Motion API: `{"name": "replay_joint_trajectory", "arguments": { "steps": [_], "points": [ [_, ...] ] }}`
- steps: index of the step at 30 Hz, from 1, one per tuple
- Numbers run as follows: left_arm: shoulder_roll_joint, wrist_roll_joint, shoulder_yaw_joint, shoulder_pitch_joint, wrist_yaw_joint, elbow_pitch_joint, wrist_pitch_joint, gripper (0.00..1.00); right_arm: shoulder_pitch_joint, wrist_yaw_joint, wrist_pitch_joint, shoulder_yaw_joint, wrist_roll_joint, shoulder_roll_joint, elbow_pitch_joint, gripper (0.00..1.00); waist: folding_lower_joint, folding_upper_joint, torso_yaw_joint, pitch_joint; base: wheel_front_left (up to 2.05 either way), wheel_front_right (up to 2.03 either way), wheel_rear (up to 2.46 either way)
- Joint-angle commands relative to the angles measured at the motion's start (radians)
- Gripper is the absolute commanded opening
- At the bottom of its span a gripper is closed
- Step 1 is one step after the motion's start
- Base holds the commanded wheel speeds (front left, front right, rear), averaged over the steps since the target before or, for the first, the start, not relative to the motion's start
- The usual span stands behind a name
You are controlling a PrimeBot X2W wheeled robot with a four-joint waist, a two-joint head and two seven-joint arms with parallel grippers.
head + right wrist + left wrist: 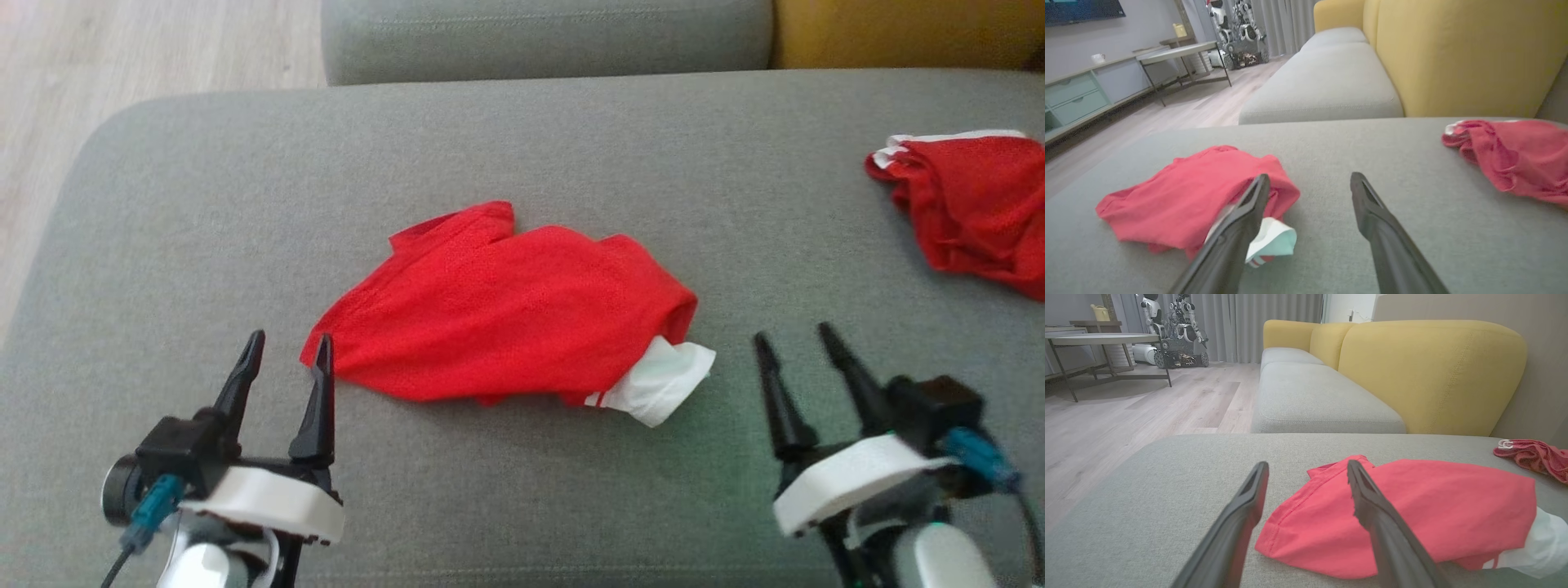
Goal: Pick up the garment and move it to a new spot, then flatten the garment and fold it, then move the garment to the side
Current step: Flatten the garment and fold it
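A red garment (pixel 506 310) with a white trim end lies crumpled in the middle of the grey cushion (pixel 522 131). My left gripper (pixel 289 341) stands open just off the garment's near-left corner, and its right finger sits beside that hem. From the left wrist the garment (pixel 1412 510) spreads to the right behind the open left gripper (pixel 1308 468). My right gripper (pixel 796 333) is open to the right of the white end, apart from it. The right wrist view has the garment (pixel 1188 196) at the left, and the open right gripper (pixel 1310 179) holds nothing.
A second red garment (pixel 971 204) with white edging lies at the cushion's far right (pixel 1515 159). Beyond the cushion are another grey seat (pixel 547 37) and yellow backrests (pixel 1433 371). Wooden floor (pixel 122 49) drops off to the left, with a table (pixel 1102 339) further off.
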Motion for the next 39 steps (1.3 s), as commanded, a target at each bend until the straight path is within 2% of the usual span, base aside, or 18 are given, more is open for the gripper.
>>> {"name": "replay_joint_trajectory", "arguments": {
  "steps": [1,6,12,13,14,18,29,34,39],
  "points": [
    [0.017,-0.001,0.029,-0.062,0.004,-0.033,-0.005,1.00,-0.031,-0.001,0.010,0.047,0.006,-0.005,-0.014,1.00,0.0000,-0.0001,0.013,0.014,0.00,0.00,0.00],
    [0.005,-0.002,0.015,-0.085,-0.004,-0.019,-0.012,1.00,-0.032,-0.001,0.024,0.123,0.052,-0.005,0.083,1.00,0.0000,-0.0001,0.045,0.043,0.00,0.00,0.00],
    [-0.007,-0.003,0.006,-0.115,-0.015,0.004,-0.024,1.00,-0.095,-0.001,-0.014,0.182,0.124,-0.005,0.217,1.00,0.0000,-0.0001,0.068,0.076,0.00,0.00,0.00],
    [-0.008,-0.003,0.006,-0.118,-0.016,0.007,-0.025,1.00,-0.108,-0.001,-0.024,0.189,0.127,-0.005,0.226,0.47,0.0000,-0.0001,0.069,0.077,0.00,0.00,0.00],
    [-0.008,-0.004,0.005,-0.120,-0.017,0.009,-0.026,1.00,-0.119,-0.001,-0.032,0.193,0.130,-0.005,0.232,0.00,0.0000,-0.0001,0.070,0.079,0.00,0.00,0.00],
    [-0.009,-0.005,0.007,-0.126,-0.018,0.017,-0.031,1.00,-0.152,-0.001,-0.071,0.192,0.114,-0.005,0.202,0.00,0.0000,-0.0001,0.069,0.082,0.00,0.00,0.00],
    [-0.016,-0.010,0.009,-0.129,-0.017,0.022,-0.039,1.00,-0.246,-0.001,-0.096,0.127,0.061,-0.005,-0.055,0.00,0.0000,-0.0001,0.036,0.077,0.00,0.00,0.00],
    [-0.017,-0.011,0.008,-0.133,-0.017,0.022,-0.040,1.00,-0.267,-0.001,-0.069,0.050,0.038,-0.007,-0.091,0.00,0.0000,-0.0001,0.028,0.082,0.00,0.00,0.00],
    [-0.019,-0.013,0.006,-0.138,-0.020,0.023,-0.041,1.00,-0.227,-0.001,-0.027,-0.064,0.038,-0.006,-0.036,0.00,0.0000,-0.0001,0.025,0.094,0.00,0.00,0.00]
  ]
}}
